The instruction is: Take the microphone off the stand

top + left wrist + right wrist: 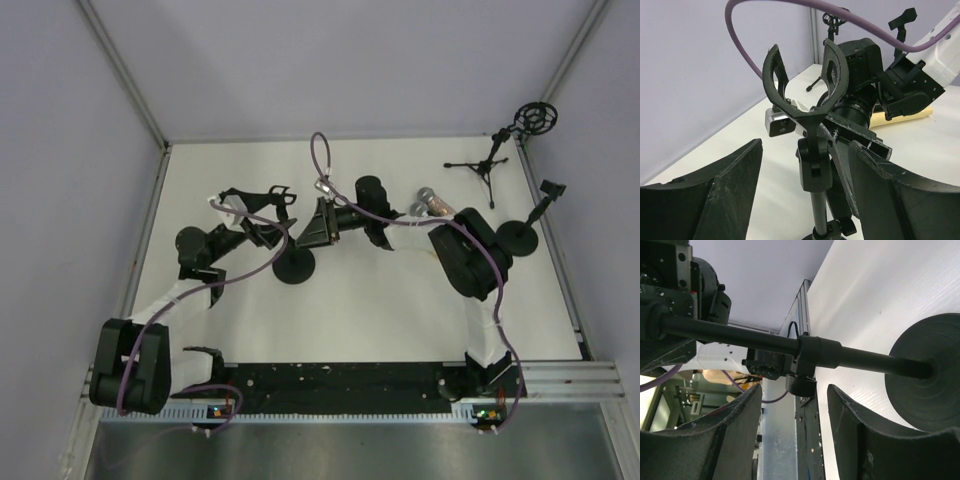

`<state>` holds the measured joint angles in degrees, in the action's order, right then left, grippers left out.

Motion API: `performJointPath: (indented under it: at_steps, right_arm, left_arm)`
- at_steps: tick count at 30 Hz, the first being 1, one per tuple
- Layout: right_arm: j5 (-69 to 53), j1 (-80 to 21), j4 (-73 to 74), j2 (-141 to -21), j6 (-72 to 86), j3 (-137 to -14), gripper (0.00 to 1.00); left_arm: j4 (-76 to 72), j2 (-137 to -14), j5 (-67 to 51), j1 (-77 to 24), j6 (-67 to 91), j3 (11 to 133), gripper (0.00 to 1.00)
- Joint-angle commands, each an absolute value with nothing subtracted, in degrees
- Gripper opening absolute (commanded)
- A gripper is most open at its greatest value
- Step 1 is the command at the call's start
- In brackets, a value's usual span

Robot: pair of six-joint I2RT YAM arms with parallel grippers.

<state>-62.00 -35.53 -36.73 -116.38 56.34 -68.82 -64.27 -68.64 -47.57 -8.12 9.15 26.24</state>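
The stand [295,267] has a round black base and a thin pole. Its U-shaped clip [805,75] is empty. The microphone [430,203], grey head and pinkish body, lies on the table at the back right, partly under my right arm. My left gripper [262,222] is open, with its fingers on either side of the clip joint [806,165] at the top of the pole, not touching it. My right gripper [312,235] is open, and in the right wrist view [795,390] its tips sit just short of the pole [860,359], by the collar and knob partway up.
A small tripod stand with a ring mount [500,150] stands at the back right. Another round-base stand [522,237] is by the right edge. A purple cable [318,160] loops over the right gripper. White table [350,310], walls left and right.
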Motion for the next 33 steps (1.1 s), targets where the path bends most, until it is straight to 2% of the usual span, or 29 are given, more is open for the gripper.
performJointPath:
  at_steps: [1,8,18,24,28,33]
  right_arm:
    - [-62.8,-36.7,-42.4,-118.6,59.9,-70.8,0.53]
    - [-62.4,-37.1,-44.6,-119.5,62.3,-71.8,0.41]
    - [-61.7,-37.8,-43.4,-118.0,61.6,-71.5,0.27]
    - [-59.6,-37.8,-30.5,-116.8,51.8,-73.7,0.19]
    - [-55.5,-37.8,-16.6,-115.1,38.5,-77.0,0.16]
    - [-45.6,-37.7,-3.9,-112.2,25.9,-80.1,0.16]
  left_arm:
    - [-66.8,-69.4,-47.9,-7.8,9.8,28.3,0.71]
    - [-67.1,-70.2,-47.4,-7.9,9.8,27.9,0.56]
    - [-67.2,-70.2,-46.8,-8.0,10.0,27.4,0.41]
    - [-66.5,-70.1,-46.7,-8.1,9.9,27.3,0.24]
    - [-66.1,-69.8,-46.6,-8.2,9.8,27.1,0.15]
    - [-65.7,-69.1,-46.3,-8.3,9.8,26.7,0.09]
